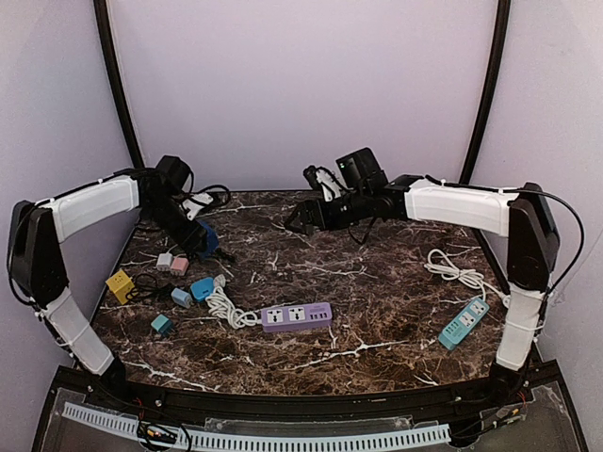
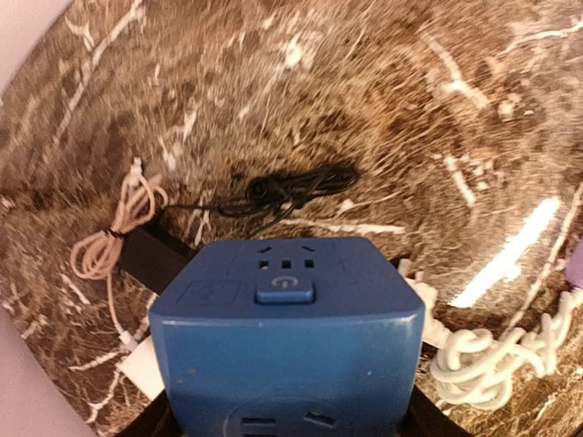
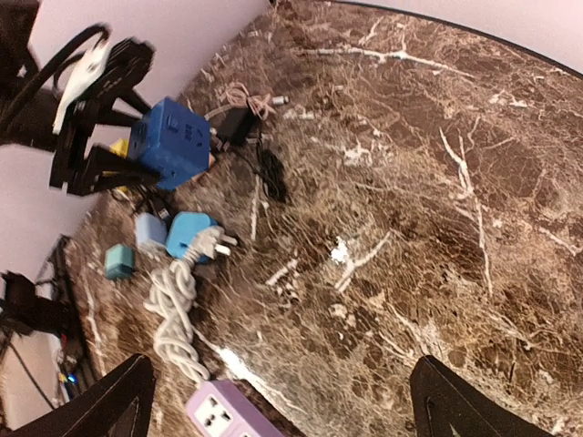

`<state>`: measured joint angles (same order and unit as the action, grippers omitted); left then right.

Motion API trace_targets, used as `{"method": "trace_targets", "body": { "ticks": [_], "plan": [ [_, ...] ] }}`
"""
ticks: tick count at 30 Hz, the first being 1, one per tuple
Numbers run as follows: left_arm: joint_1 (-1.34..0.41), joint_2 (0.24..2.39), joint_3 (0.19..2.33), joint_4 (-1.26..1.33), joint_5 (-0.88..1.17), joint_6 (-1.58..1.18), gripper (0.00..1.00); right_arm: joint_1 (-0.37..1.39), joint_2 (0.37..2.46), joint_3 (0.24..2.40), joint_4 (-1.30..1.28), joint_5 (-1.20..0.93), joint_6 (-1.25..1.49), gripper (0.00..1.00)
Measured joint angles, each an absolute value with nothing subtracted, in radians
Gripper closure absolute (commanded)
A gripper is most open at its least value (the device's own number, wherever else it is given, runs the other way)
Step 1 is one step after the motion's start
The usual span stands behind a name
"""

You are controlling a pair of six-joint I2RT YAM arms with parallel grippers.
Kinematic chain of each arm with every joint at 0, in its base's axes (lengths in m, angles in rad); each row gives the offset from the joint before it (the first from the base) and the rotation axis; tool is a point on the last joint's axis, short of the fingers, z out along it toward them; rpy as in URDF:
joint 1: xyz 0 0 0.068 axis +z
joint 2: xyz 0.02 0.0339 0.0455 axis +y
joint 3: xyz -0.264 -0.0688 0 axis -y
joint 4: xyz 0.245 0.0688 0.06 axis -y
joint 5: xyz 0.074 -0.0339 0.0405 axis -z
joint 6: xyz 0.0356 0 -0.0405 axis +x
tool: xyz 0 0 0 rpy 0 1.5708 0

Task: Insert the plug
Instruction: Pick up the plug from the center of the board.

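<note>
Top view: the left hand [image 1: 196, 235] is clamped on the blue socket cube [image 1: 207, 241], beyond and to the left of the purple power strip [image 1: 296, 316]. The plug [image 1: 202, 287], white on a coiled white cord [image 1: 226, 309], lies on the counter [image 1: 377, 282] just left of that strip. No hand touches it. The right hand [image 1: 303, 218] hovers well beyond the strip.

Left wrist view: the cube [image 2: 287, 346] fills the near frame between the fingers [image 2: 153, 424], one socket face turned up at the camera.

Right wrist view: the right fingers [image 3: 100, 410] are spread wide with nothing between them. The plug [image 3: 193, 235] lies flat, its long axis along the counter. Its prongs point away from the cord and past the strip [image 3: 223, 419], not at it.

My judgement is that only the socket is in hand. Picking up the plug, aligning it and pushing it in are all left to do.
</note>
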<state>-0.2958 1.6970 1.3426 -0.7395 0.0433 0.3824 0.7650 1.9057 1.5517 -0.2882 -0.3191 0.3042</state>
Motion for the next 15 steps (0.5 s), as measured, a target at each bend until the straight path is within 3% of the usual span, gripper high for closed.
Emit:
{"method": "trace_targets", "body": {
  "ticks": [7,15],
  "plan": [
    [-0.469,1.427,1.375,-0.773,0.073,0.487,0.99,0.707,1.921,1.568,-0.075,-0.546,0.544,0.06],
    [-0.543,1.413,1.483,-0.812,0.082,0.501,0.99,0.79,2.071,1.689,0.229,-0.727,0.788,0.01]
  ]
}}
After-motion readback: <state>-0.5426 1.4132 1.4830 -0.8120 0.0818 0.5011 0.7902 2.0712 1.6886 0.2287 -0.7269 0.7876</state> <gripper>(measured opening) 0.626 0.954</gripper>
